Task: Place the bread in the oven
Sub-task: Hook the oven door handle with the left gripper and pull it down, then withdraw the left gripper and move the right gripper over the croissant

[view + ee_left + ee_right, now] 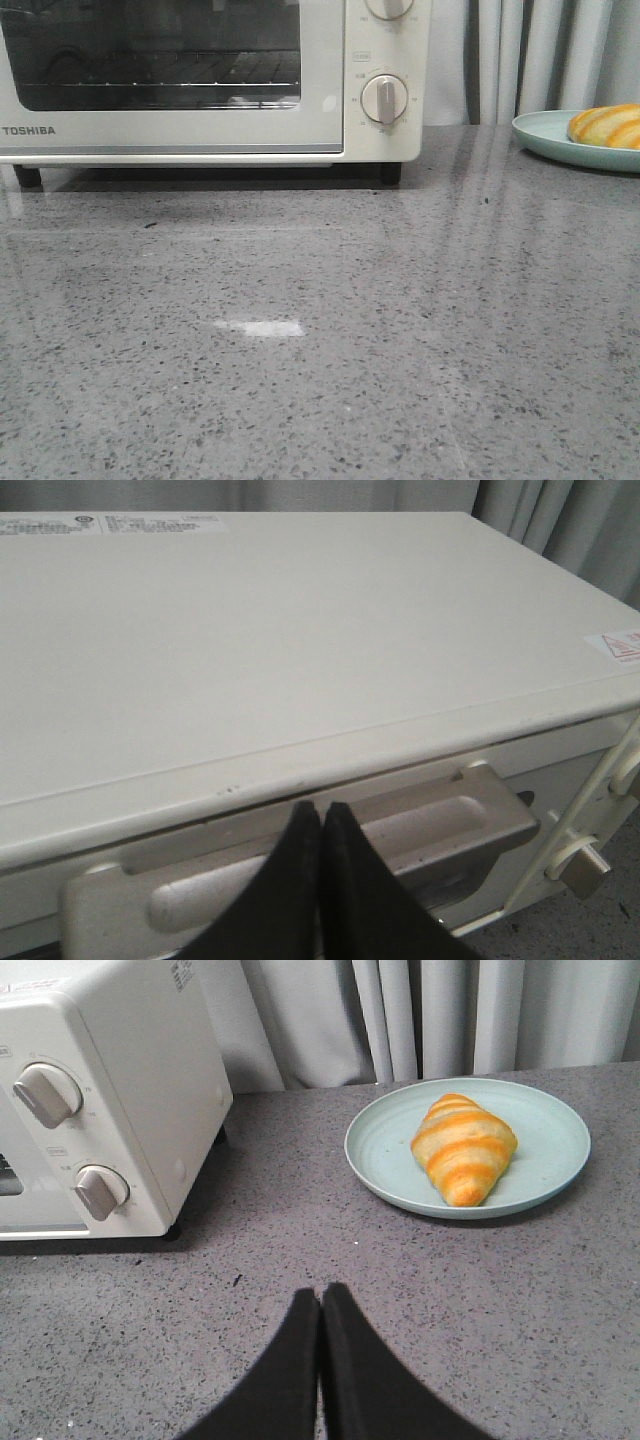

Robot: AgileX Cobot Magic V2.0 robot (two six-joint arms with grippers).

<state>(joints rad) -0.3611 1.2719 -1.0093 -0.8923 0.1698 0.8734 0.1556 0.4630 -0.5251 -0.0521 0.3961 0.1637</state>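
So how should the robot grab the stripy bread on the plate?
Probably from above, fingers closing across the bread's fat middle. It lies flat on the shallow light-green plate and tapers to a narrow tip, so the wide ridged middle gives the best hold. The right gripper is shut now, so it must open first.
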